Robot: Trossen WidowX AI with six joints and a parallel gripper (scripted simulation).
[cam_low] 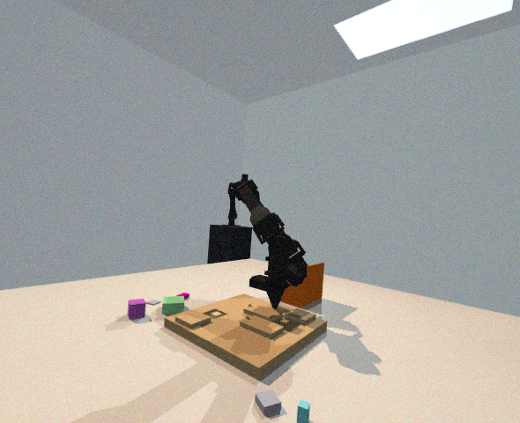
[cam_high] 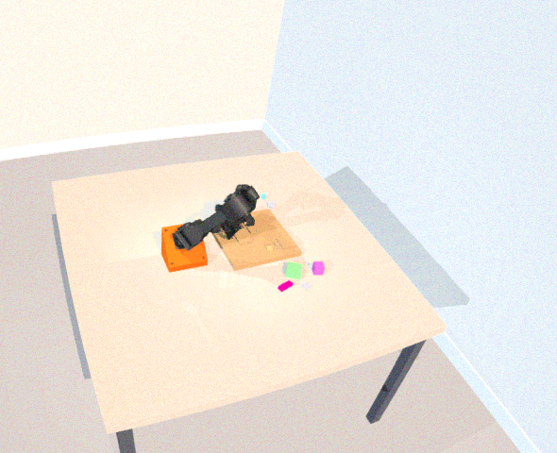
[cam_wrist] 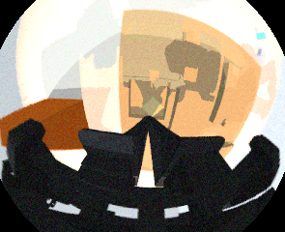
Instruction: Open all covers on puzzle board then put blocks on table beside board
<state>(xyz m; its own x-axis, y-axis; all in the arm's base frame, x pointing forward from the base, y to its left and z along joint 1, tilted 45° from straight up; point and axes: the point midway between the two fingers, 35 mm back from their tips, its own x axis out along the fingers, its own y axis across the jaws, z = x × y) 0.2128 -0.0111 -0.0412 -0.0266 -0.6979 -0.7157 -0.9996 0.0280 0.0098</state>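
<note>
My gripper [cam_low: 275, 307] [cam_wrist: 148, 118] is shut and empty, its tips low over the far right part of the wooden board [cam_high: 249, 258] [cam_low: 233, 345]. Raised covers show on it in the exterior view: one at the left [cam_low: 193, 319], two long ones [cam_low: 263, 326] [cam_low: 256, 311] and one at the right [cam_low: 302, 315]. A square well [cam_low: 215, 313] is uncovered. In the wrist view a pale green diamond [cam_wrist: 152, 105] shows in a recess just beyond the tips; whether it is a block is unclear. On the table lie green [cam_high: 294, 270] [cam_low: 173, 306], purple [cam_high: 318, 268] [cam_low: 136, 308] and magenta [cam_high: 285, 286] [cam_low: 183, 295] blocks.
A grey block [cam_high: 270, 205] [cam_low: 268, 403] and a cyan one [cam_high: 262, 196] [cam_low: 303, 411] [cam_wrist: 261, 36] stand off another side. A flat grey piece [cam_high: 306, 286] [cam_low: 153, 302] lies near the purple block. A large orange box [cam_high: 186, 260] [cam_low: 306, 286] [cam_wrist: 45, 123] stands beside the board.
</note>
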